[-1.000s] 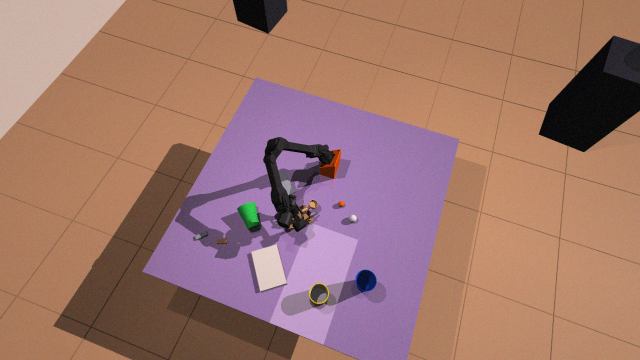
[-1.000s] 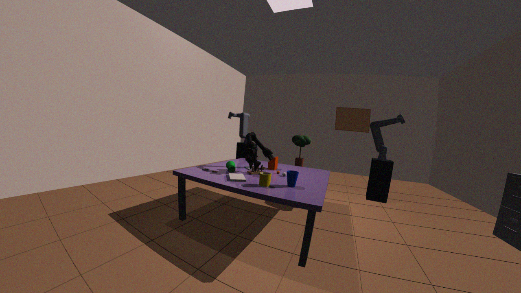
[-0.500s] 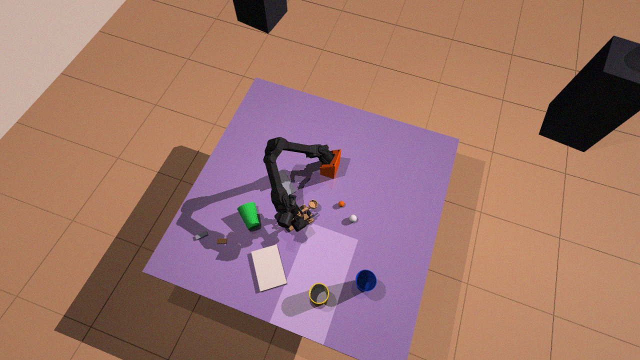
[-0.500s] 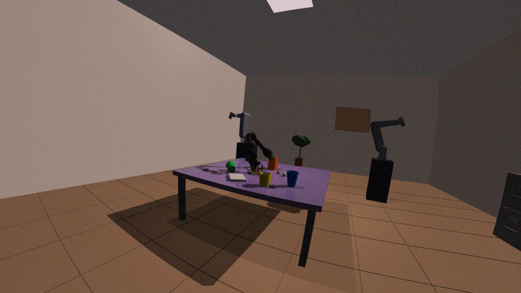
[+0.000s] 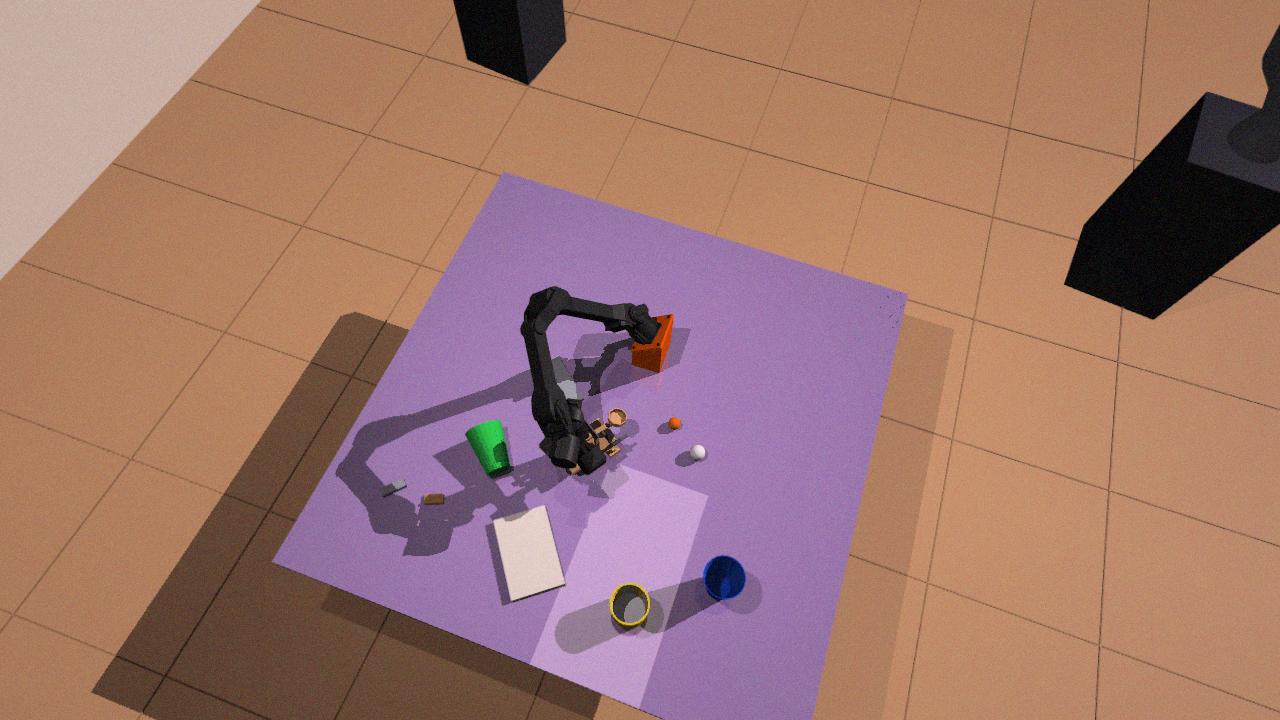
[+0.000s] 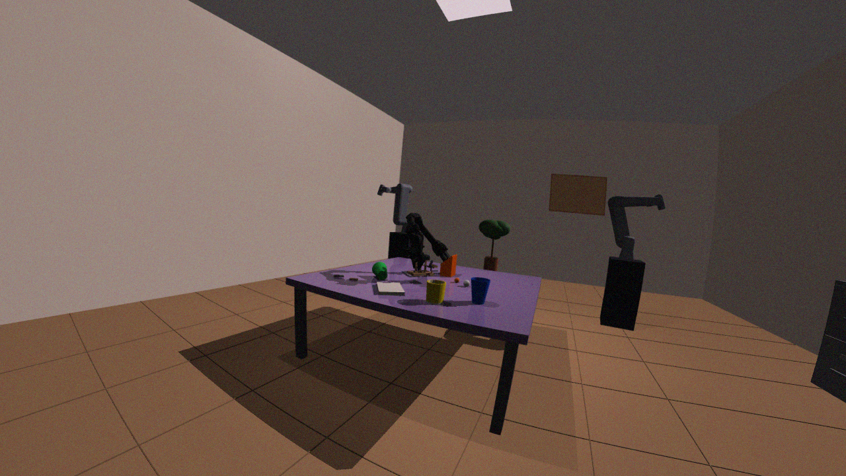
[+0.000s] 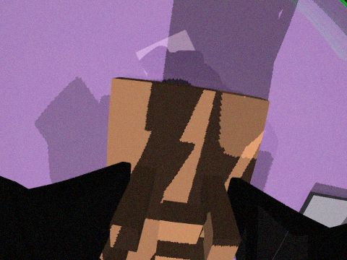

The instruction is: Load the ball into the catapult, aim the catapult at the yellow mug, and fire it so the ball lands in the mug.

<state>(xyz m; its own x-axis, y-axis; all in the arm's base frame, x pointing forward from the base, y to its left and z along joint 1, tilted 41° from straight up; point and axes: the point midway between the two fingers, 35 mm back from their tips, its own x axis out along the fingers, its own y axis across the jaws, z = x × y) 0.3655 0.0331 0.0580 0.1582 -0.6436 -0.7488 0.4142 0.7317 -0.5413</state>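
Top view: I have the black gripper (image 5: pixel 606 440) (image 6: pixel 421 260) (image 7: pixel 179 179) lowered at the wooden catapult (image 5: pixel 575 469) (image 6: pixel 418 274) (image 7: pixel 126 108). An orange ball (image 5: pixel 674 422) (image 6: pixel 457 280) and a white ball (image 5: pixel 698 453) (image 6: pixel 466 283) lie on the purple table (image 5: pixel 769 358) (image 6: pixel 508 283) (image 7: pixel 22 54), outside the catapult's cup (image 5: pixel 617 417). The yellow mug (image 5: pixel 630 605) (image 6: pixel 435 292) stands upright near the blue cup (image 5: pixel 724 577) (image 6: pixel 479 291).

Exterior view: I see both balls beyond the yellow mug and the blue cup; the orange block (image 5: pixel 652 344) (image 6: pixel 449 266) is behind them.

Wrist view: I read the fingers as about half open, closed on the catapult's wooden frame. The exact contact is hidden.
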